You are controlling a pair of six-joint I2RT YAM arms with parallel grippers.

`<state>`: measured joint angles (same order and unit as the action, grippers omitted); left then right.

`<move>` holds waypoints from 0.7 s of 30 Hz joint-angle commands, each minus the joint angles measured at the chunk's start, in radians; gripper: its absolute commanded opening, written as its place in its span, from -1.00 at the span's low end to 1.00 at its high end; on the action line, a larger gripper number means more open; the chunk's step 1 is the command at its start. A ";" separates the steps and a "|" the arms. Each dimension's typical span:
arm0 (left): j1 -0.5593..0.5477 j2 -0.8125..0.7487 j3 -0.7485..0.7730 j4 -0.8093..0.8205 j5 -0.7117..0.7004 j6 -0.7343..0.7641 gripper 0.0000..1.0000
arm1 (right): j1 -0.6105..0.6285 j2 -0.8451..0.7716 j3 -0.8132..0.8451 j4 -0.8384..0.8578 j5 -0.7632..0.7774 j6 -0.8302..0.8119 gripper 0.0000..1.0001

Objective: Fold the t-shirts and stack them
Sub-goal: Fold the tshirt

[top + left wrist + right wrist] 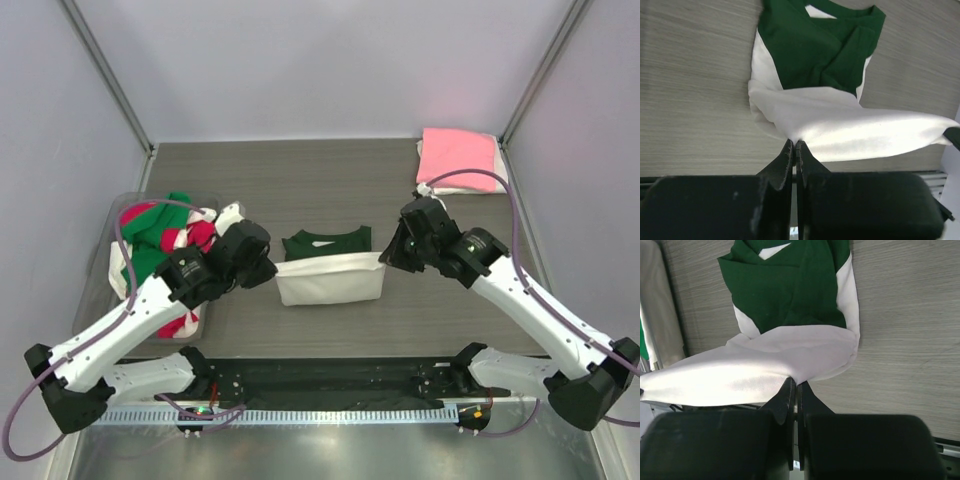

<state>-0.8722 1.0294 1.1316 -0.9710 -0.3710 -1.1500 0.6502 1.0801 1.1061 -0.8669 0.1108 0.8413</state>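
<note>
A cream-white t-shirt with dark green fabric (328, 268) lies at the table's middle, its near white part lifted and stretched between my two grippers. My left gripper (272, 268) is shut on its left corner; the wrist view shows the pinch (795, 141) and the green upper part (820, 47). My right gripper (385, 260) is shut on its right corner, with the pinch (796, 381) below the white cloth (755, 372). A folded pink t-shirt (458, 158) lies on a white one at the back right. Red, green and white t-shirts (160, 235) lie bunched at the left.
The clear plastic tub (112, 235) holding the bunched shirts stands at the left edge. A black rail with a metal strip (330, 390) runs along the near edge between the arm bases. Enclosure walls stand on three sides.
</note>
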 commanded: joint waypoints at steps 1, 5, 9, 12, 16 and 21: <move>0.096 0.017 0.037 0.008 -0.003 0.085 -1.00 | -0.044 0.043 0.069 -0.011 0.102 -0.073 -0.98; 0.197 0.058 0.045 0.069 0.076 0.142 -0.99 | -0.104 0.090 0.074 0.028 0.063 -0.108 -0.97; 0.275 0.121 0.060 0.110 0.147 0.203 -1.00 | -0.156 0.153 0.084 0.066 0.020 -0.148 -0.98; 0.332 0.179 0.077 0.140 0.179 0.229 -1.00 | -0.185 0.219 0.124 0.086 0.010 -0.183 -0.98; 0.401 0.264 0.118 0.161 0.224 0.266 -1.00 | -0.225 0.311 0.202 0.108 0.000 -0.226 -0.98; 0.459 0.394 0.172 0.198 0.253 0.295 -1.00 | -0.268 0.438 0.273 0.135 -0.025 -0.266 -0.98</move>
<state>-0.4660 1.3804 1.2503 -0.7605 -0.0746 -0.9295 0.4286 1.4845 1.3212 -0.7429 0.0055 0.6518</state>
